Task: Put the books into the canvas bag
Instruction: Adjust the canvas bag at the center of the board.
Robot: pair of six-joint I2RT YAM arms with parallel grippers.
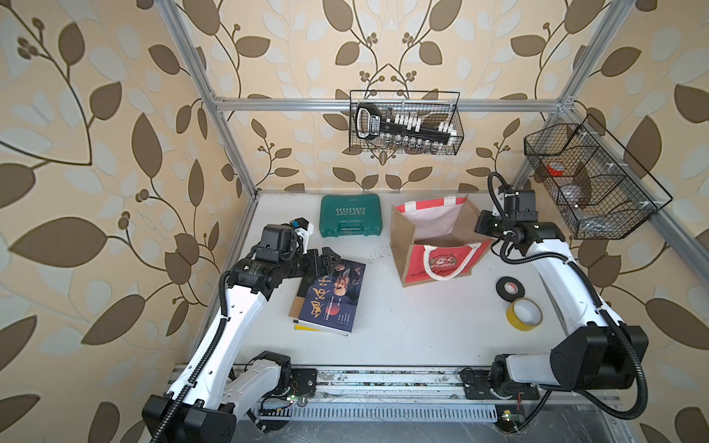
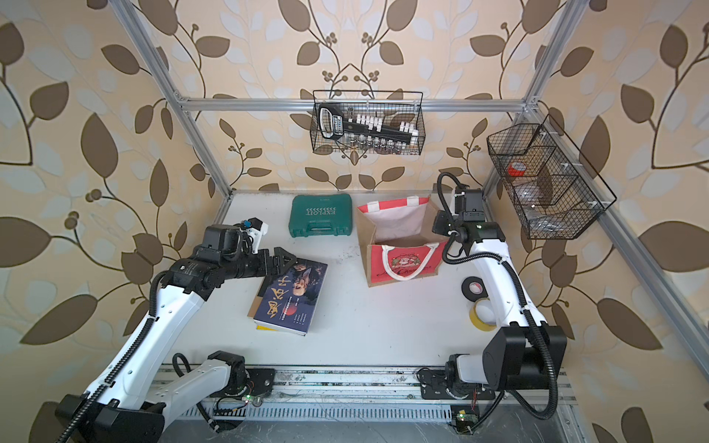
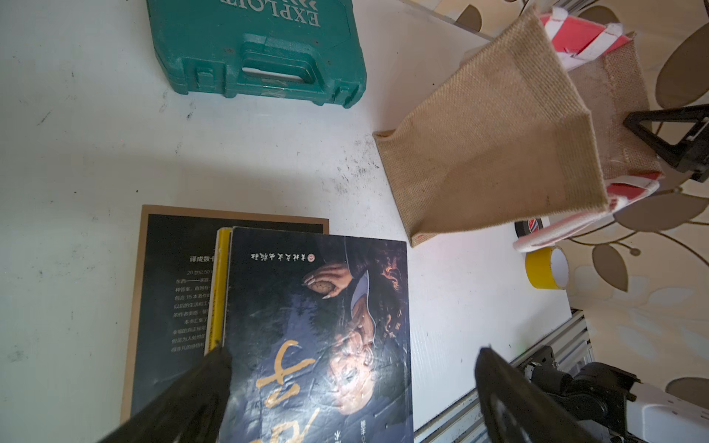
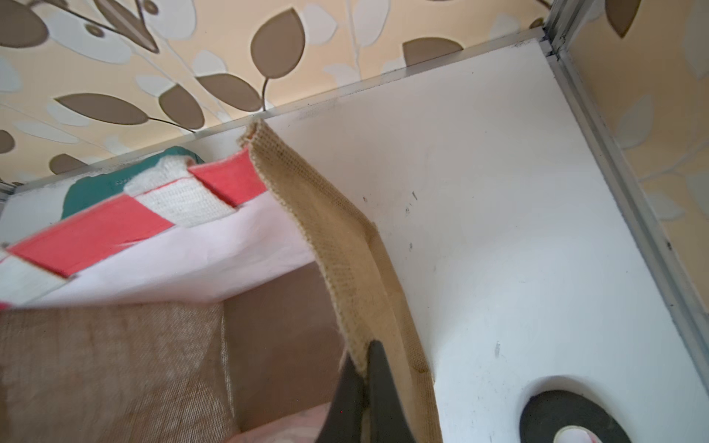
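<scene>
A small stack of books (image 1: 330,297) lies left of centre on the white table. The top one is navy with a gold title (image 3: 318,326); a yellow one (image 3: 218,291) and a black one with a tan border (image 3: 172,276) lie under it. My left gripper (image 3: 352,352) is open high over the stack's far end, holding nothing. The canvas bag (image 1: 437,245) stands open at the back right, showing jute sides, red panels and white lining (image 4: 199,261). My right gripper (image 4: 362,370) is shut on the rim of the bag's right jute wall (image 4: 337,237).
A green tool case (image 1: 350,214) lies at the back, left of the bag. A black tape roll (image 1: 510,287) and a yellow one (image 1: 523,312) sit in front of the right arm. Wire baskets hang on the back wall (image 1: 406,122) and the right wall (image 1: 591,180).
</scene>
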